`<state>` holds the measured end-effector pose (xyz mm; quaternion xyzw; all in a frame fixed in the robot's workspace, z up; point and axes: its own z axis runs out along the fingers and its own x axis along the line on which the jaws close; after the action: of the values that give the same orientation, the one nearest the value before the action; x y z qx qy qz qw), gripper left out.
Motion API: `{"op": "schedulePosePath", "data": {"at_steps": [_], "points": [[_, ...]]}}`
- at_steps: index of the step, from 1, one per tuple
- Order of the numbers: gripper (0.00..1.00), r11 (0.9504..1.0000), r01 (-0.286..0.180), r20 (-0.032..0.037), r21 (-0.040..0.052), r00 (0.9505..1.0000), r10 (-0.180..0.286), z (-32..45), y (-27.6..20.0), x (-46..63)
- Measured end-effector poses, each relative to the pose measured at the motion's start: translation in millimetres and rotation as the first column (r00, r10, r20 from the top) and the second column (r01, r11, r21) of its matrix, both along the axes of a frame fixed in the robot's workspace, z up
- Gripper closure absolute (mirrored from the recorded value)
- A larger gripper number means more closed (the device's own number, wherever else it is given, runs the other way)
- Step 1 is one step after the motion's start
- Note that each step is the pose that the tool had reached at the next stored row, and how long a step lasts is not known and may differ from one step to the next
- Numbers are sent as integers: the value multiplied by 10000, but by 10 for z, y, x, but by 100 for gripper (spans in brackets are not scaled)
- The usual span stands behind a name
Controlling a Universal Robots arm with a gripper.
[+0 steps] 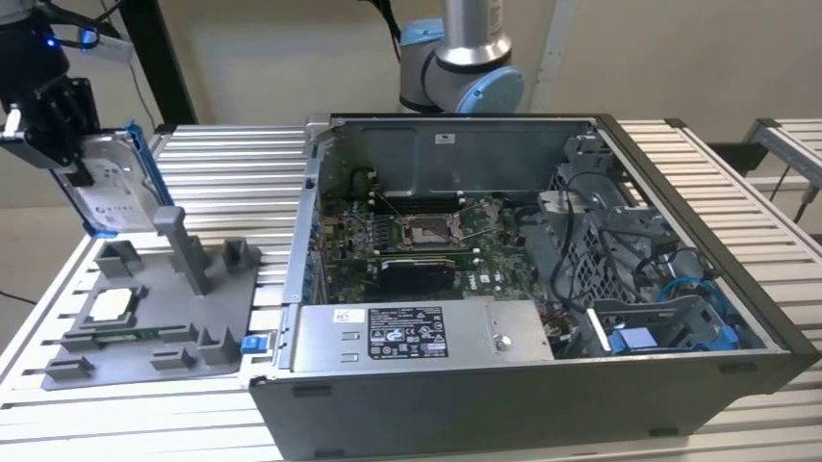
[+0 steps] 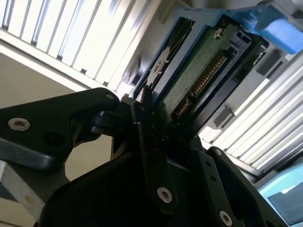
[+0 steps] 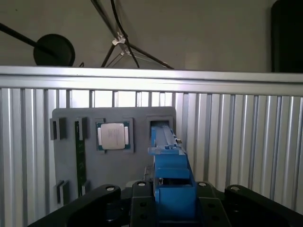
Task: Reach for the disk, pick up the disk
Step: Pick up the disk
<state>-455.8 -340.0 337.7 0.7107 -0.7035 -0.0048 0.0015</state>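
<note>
The hand pinches the disk above the tray. Pick-up looks done, and calls only for a firm hold.

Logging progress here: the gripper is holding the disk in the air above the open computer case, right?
Not quite: the gripper holds the disk in the air above the grey tray, at the exterior view's left of the open computer case, as the exterior view shows.
</note>
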Motion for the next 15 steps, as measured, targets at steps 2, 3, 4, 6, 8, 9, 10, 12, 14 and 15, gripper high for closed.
{"op": "schedulePosePath", "data": {"at_steps": [2, 3, 4, 6, 8, 9, 10, 12, 14, 15], "points": [[100, 10000, 0, -2, -1, 10000, 0, 61, 0, 0], [100, 10000, 1, -1, 0, 10000, -1, 93, 0, 0], [100, 10000, 0, -1, 0, 10000, 0, 124, 0, 0], [100, 10000, 1, -1, -1, 10000, -1, 186, 0, 0], [100, 10000, 0, 0, 0, 10000, 0, 246, 0, 0], [100, 10000, 1, -1, -1, 10000, -1, 275, 0, 0], [100, 10000, 1, -2, -1, 10000, -1, 304, 0, 0], [100, 10000, 1, 0, -1, 10000, -1, 364, 0, 0], [100, 10000, 1, -2, -2, 10000, -1, 425, 0, 0], [100, 10000, 1, -1, -2, 10000, -1, 454, 0, 0]]}}
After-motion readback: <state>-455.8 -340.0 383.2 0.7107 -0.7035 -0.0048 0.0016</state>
